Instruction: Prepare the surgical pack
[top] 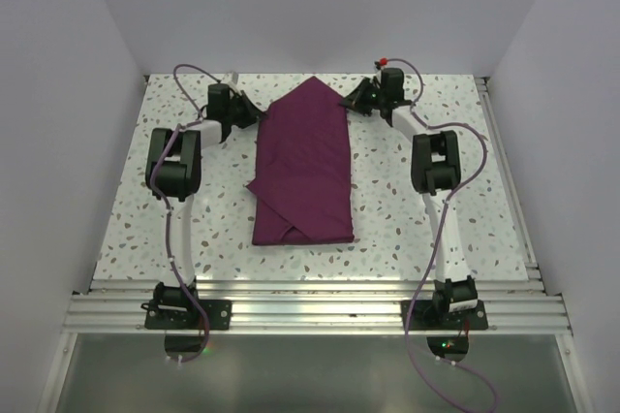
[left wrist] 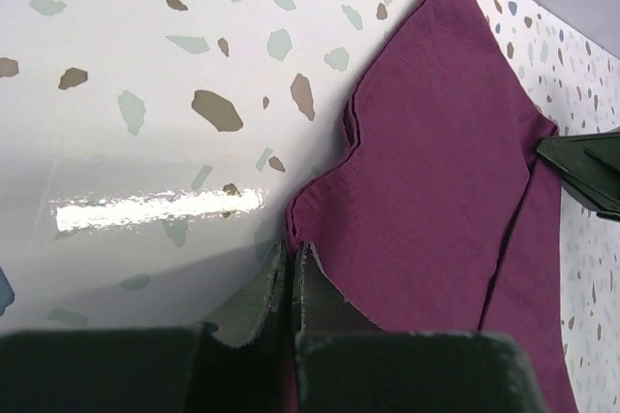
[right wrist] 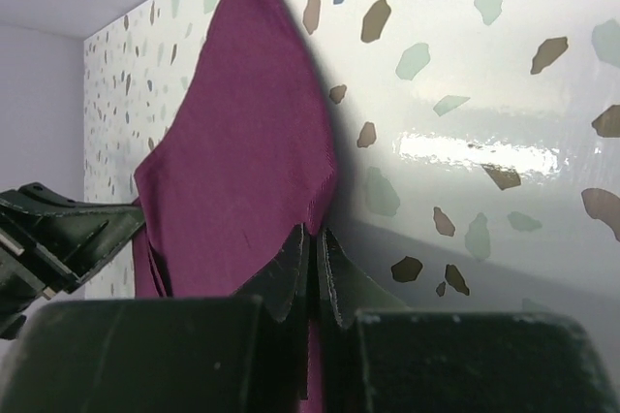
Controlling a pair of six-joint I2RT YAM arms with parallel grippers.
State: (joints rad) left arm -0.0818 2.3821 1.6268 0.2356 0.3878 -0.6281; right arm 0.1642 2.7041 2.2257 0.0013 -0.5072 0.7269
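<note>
between left tool [left wrist: 294,263] and right tool [right wrist: 313,243] lies the pinched purple cloth [top: 305,171]

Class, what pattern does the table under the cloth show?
The table is white with scattered brown, green and blue flecks; clearest from the left wrist.

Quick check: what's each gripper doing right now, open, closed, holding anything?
Left gripper: jaws closed, pinching the left edge of the purple cloth.
Right gripper: jaws closed, pinching the cloth's right edge.

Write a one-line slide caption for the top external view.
Left gripper and right gripper grip the far side edges of the partly folded plum-purple cloth on the speckled white table.
</note>
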